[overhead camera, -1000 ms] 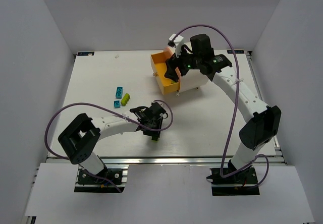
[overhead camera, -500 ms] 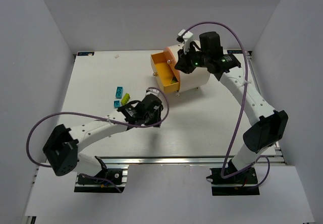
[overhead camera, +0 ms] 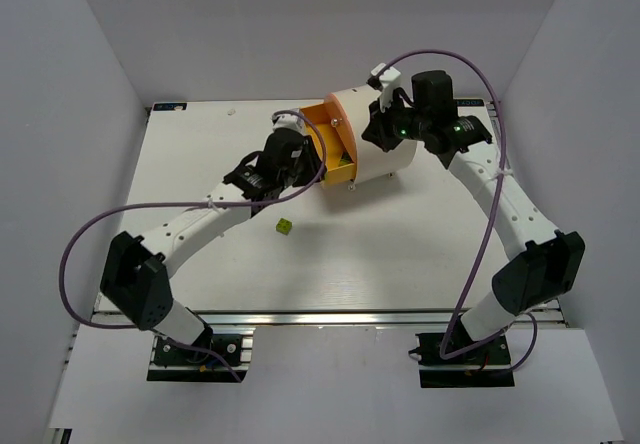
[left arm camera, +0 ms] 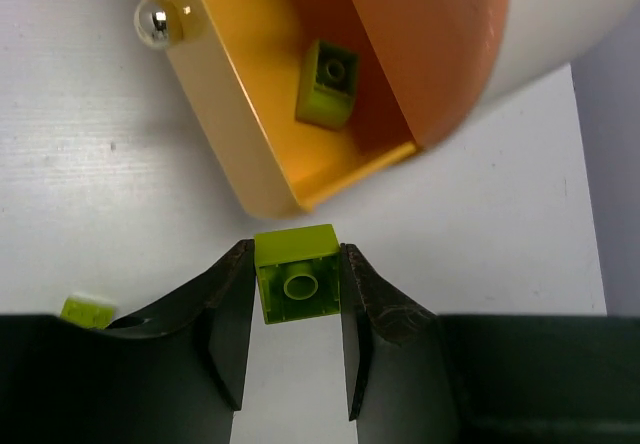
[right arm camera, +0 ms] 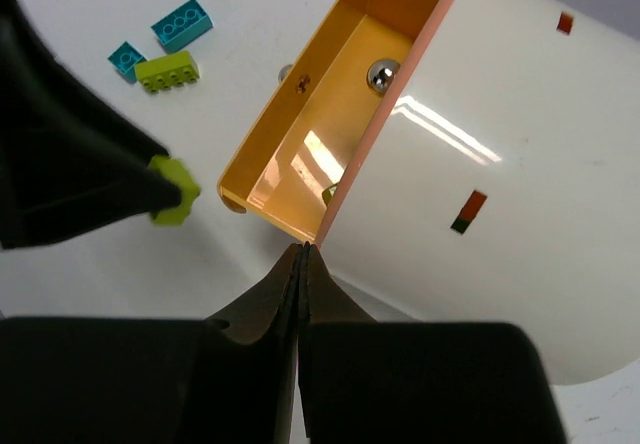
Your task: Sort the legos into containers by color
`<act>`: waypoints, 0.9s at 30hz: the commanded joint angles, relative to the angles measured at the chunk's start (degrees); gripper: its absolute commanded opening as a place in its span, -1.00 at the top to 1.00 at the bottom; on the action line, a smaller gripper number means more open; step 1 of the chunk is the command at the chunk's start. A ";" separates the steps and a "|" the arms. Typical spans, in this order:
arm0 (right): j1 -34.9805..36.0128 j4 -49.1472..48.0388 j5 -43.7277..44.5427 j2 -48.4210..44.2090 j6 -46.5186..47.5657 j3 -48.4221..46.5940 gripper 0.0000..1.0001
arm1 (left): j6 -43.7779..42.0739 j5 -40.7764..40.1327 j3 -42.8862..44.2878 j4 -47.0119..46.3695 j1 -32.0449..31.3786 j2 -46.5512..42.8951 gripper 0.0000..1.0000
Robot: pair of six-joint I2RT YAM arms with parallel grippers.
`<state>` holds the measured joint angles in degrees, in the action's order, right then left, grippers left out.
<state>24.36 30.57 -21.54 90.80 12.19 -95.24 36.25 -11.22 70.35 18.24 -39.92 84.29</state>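
My left gripper (left arm camera: 297,286) is shut on a lime lego (left arm camera: 296,272), just in front of the open orange end of the cream drum container (left arm camera: 560,24). From above, this gripper (overhead camera: 298,169) sits at the drum's (overhead camera: 385,149) left mouth. Another lime-green lego (left arm camera: 328,84) lies inside the orange interior. My right gripper (right arm camera: 302,251) is shut and empty, its tips beside the drum's pink rim (right arm camera: 385,129); seen from above, this gripper (overhead camera: 372,132) hangs over the drum. The held lego (right arm camera: 175,191) also shows in the right wrist view.
A small lime lego (overhead camera: 284,226) lies loose on the table in front of the drum, also seen as a lime lego (left arm camera: 88,310) by the left finger. Two teal legos (right arm camera: 182,21) (right arm camera: 126,56) and a long lime one (right arm camera: 167,70) lie further left. A shiny ball fitting (left arm camera: 157,21) sticks out of the drum.
My left arm swung from the table's front up to the drum's mouth, carrying the lime lego. My right gripper shut and drew back over the drum.
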 commanded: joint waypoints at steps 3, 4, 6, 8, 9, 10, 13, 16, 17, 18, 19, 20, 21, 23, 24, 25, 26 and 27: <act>-0.89 -5.69 0.80 -6.42 0.56 5.75 1.00 | -0.48 4.62 9.43 -5.76 3.62 7.02 0.98; -0.63 -5.95 0.80 -6.78 0.73 6.38 1.00 | -0.48 6.11 10.94 -5.76 4.49 8.25 0.99; -0.72 -5.96 0.97 -7.83 0.74 7.43 1.00 | -0.48 7.35 14.18 -6.02 5.38 11.40 0.98; -0.63 -6.05 1.06 -8.27 0.91 8.93 1.00 | -0.39 9.02 15.69 -6.46 6.69 12.91 0.98; -0.80 -6.05 1.06 -8.80 0.91 9.98 1.00 | -0.22 9.29 16.66 -6.81 6.70 14.13 0.99; -0.72 -6.13 0.97 -9.24 1.00 10.42 1.00 | -0.13 9.72 17.10 -6.90 7.31 14.58 0.98; -0.72 -6.40 0.97 -9.94 1.26 11.83 1.00 | 0.14 10.78 18.07 -6.99 7.93 16.42 0.94; -0.89 -6.05 0.10 -9.95 2.23 12.10 0.86 | 0.58 11.14 18.16 -7.08 9.15 17.31 0.57; -0.72 -5.52 -1.21 -9.95 2.92 12.18 0.56 | 0.58 13.05 17.81 -7.25 9.16 17.40 0.17; -0.72 -5.17 -2.18 -9.86 4.59 12.18 0.37 | 0.66 13.33 17.63 -7.51 9.16 17.40 0.02; -0.72 -4.64 -3.32 -9.77 5.82 12.10 0.20 | 0.58 13.77 17.54 -7.69 9.16 17.14 -0.13; -0.80 -3.77 -7.16 -9.51 7.75 11.84 0.06 | 0.75 13.95 17.28 -8.13 9.16 16.87 -0.23; -0.80 -1.50 -9.64 -9.42 12.64 11.75 -0.18 | 0.67 14.56 17.28 -8.22 9.68 16.61 -0.31; -0.54 1.50 -17.87 -9.50 19.60 12.27 -0.34 | 0.75 15.79 17.28 -9.00 9.69 16.00 -0.33; -0.54 3.34 -20.36 -9.68 23.02 12.88 -0.36 | 0.75 16.66 17.45 -9.10 10.30 15.64 -0.33; -0.28 3.62 -22.30 -9.94 28.28 13.76 -0.36 | 0.67 16.76 17.54 -9.27 10.30 15.21 -0.33; -0.19 3.62 -26.32 -10.29 30.77 15.68 -0.37 | 0.75 17.11 17.63 -9.80 10.30 14.24 -0.33; -0.19 3.62 -28.45 -10.38 33.32 16.48 -0.38 | 0.67 17.29 17.72 -9.80 10.91 13.89 -0.33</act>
<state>23.81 30.72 -37.36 82.00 32.16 -81.45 36.93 3.60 86.41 10.59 -30.02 102.65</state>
